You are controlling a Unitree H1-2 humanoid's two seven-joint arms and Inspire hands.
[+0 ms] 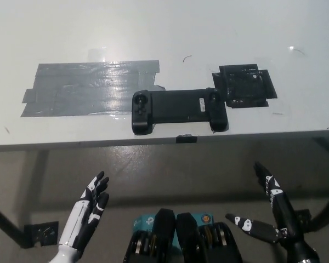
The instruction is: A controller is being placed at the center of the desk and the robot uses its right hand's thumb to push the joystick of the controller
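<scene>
Head view, bench: a white bench (219, 27) fills the upper part of the picture, its near edge running across the middle.
Head view, controller: the black controller (179, 110) lies flat and lengthwise close to the near edge, roughly mid-bench, so the placing part of the task reads as done.
Head view, joystick: a round joystick (141, 100) sits on the left grip; a second round control shows on the right grip. Neither is touched by anything.
Head view, tape: a wide grey tape patch (88, 87) lies on the bench to the left of the controller, its right end near the left grip; a square black tape patch (244, 85) lies just beside the right grip, on its far right.
Head view, right robot hand (268, 211): black, low at the picture's right, below the bench edge and well apart from the controller; released, fingers spread, thumb out to the side, grasping nothing.
Head view, left robot hand (90, 205): white, resting low at the left, below the bench edge, released with fingers apart.
Progress: judged from this layout, no thumb is on the joystick at this moment; whether a push has been made cannot be told.
Remaining: if the push is outstanding, the right robot hand must rise over the bench edge and bring its thumb to a joystick.
</scene>
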